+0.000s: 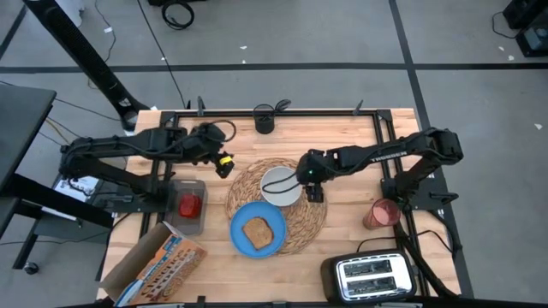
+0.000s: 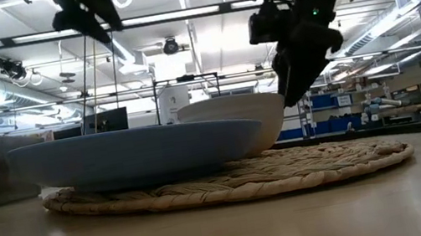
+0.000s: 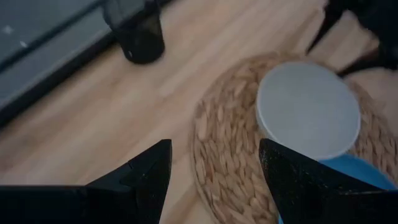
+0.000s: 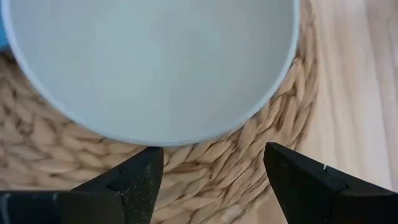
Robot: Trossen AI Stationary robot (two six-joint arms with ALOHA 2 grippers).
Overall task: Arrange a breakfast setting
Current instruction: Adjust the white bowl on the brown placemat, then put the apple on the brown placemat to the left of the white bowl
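Note:
A round woven placemat (image 1: 278, 205) lies mid-table. On it stand a white bowl (image 1: 281, 186) and, nearer, a blue plate (image 1: 244, 242) carrying a toast slice (image 1: 258, 230). A red apple (image 1: 188, 205) sits in a grey tray at the left. A translucent red cup (image 1: 379, 214) stands at the right. My right gripper (image 4: 211, 174) hangs open over the mat just right of the bowl (image 4: 155, 62), slanting down, with nothing between its fingers. My left gripper (image 3: 214, 168) is open, high above the table left of the mat (image 3: 230, 137).
A small black cup (image 1: 264, 120) stands at the far edge. A silver toaster (image 1: 374, 275) sits at the near right corner. A cardboard box (image 1: 158, 265) lies at the near left. Bare wood shows between the mat and the red cup.

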